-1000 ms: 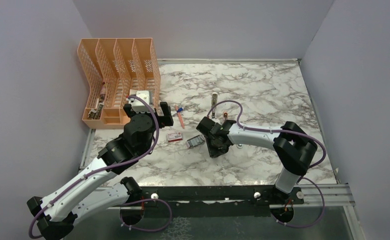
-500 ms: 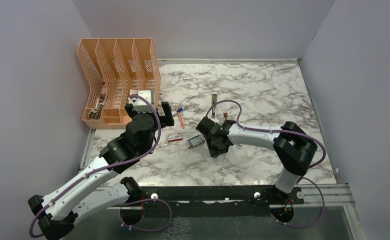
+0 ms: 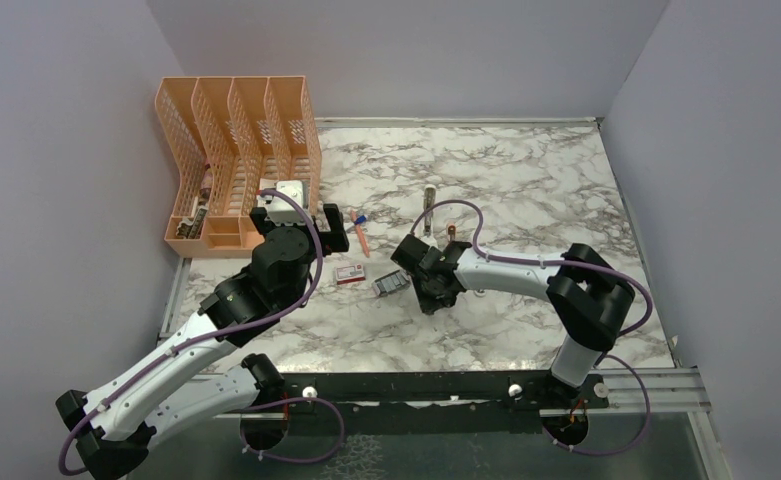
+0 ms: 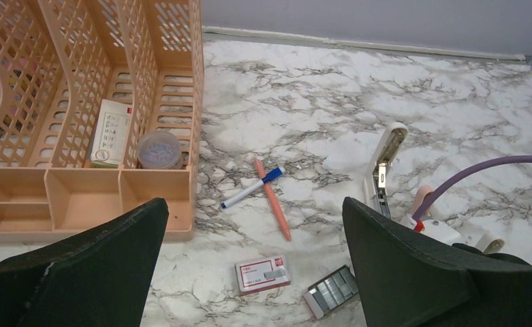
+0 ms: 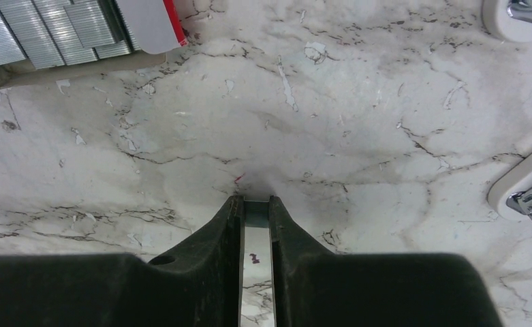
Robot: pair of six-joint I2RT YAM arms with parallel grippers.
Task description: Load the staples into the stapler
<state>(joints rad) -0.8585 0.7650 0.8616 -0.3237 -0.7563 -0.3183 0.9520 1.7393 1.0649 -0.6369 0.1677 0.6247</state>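
The staples (image 3: pixel 391 284) lie as grey strips in their open tray, left of my right gripper (image 3: pixel 432 294); they also show in the left wrist view (image 4: pixel 331 291) and the right wrist view (image 5: pixel 45 30). The red-and-white box (image 4: pixel 263 274) lies closed to their left. The white stapler (image 4: pixel 384 163) lies opened, its metal channel showing, beyond the right gripper (image 3: pixel 429 205); its end shows in the right wrist view (image 5: pixel 530 192). My right gripper (image 5: pixel 256 204) points down at the marble, nearly closed on a thin grey strip of staples. My left gripper (image 4: pixel 249 211) hovers wide open and empty above the box.
An orange desk organiser (image 3: pixel 236 160) stands at the back left, holding a white box (image 4: pixel 110 133) and a round lid. An orange pen (image 4: pixel 273 208) and a blue-capped marker (image 4: pixel 253 187) lie crossed near it. A short pink block (image 3: pixel 451 232) lies by the stapler.
The left arm has shifted very slightly. The right gripper stays low by the staple tray. Nothing else has moved.
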